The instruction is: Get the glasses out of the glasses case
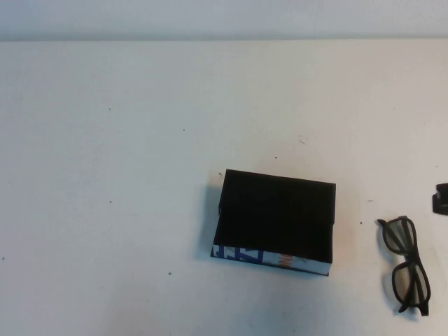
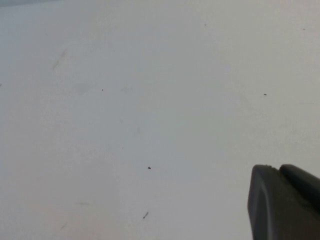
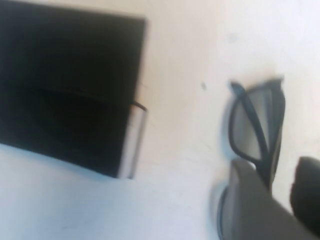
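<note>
The glasses case [image 1: 276, 213], a shallow black box with a white, blue-lettered front strip, lies open at the table's centre right and looks empty inside. It also shows in the right wrist view [image 3: 65, 85]. The black glasses [image 1: 406, 262] lie folded on the table to the right of the case, outside it, and show in the right wrist view [image 3: 255, 120]. My right gripper [image 3: 280, 175] is open and empty, just short of the glasses; only its tip shows at the high view's right edge [image 1: 441, 199]. My left gripper [image 2: 279, 170] is shut and empty over bare table.
The white table [image 1: 140, 140] spreads wide to the left of and behind the case. A few small dark specks mark its surface. The far table edge runs along the top of the high view.
</note>
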Robot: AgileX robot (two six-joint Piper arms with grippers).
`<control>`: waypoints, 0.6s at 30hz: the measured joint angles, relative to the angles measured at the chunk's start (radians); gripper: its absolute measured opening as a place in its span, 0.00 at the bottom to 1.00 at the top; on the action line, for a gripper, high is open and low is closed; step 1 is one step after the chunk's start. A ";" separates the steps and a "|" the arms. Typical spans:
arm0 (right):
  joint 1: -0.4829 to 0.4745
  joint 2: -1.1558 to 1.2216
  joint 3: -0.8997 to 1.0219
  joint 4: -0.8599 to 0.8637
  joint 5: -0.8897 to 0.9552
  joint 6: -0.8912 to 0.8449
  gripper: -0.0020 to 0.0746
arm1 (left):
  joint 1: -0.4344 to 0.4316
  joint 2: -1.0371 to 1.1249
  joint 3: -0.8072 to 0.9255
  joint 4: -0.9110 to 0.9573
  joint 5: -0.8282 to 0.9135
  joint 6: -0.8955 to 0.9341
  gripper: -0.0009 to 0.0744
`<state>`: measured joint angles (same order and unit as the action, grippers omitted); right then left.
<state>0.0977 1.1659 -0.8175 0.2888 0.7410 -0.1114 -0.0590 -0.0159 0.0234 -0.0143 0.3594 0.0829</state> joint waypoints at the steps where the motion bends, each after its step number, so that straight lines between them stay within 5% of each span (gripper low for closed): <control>1: 0.000 -0.060 0.000 0.005 0.008 -0.012 0.21 | 0.000 0.000 0.000 0.000 0.000 0.000 0.01; 6: 0.000 -0.326 0.006 0.057 0.020 -0.071 0.03 | 0.000 0.000 0.000 0.000 0.000 0.000 0.01; 18: 0.000 -0.582 0.006 0.062 0.073 -0.081 0.01 | 0.000 0.000 0.000 0.000 0.000 0.000 0.01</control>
<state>0.0977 0.5835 -0.8110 0.3511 0.8142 -0.1925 -0.0590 -0.0159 0.0234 -0.0143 0.3594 0.0829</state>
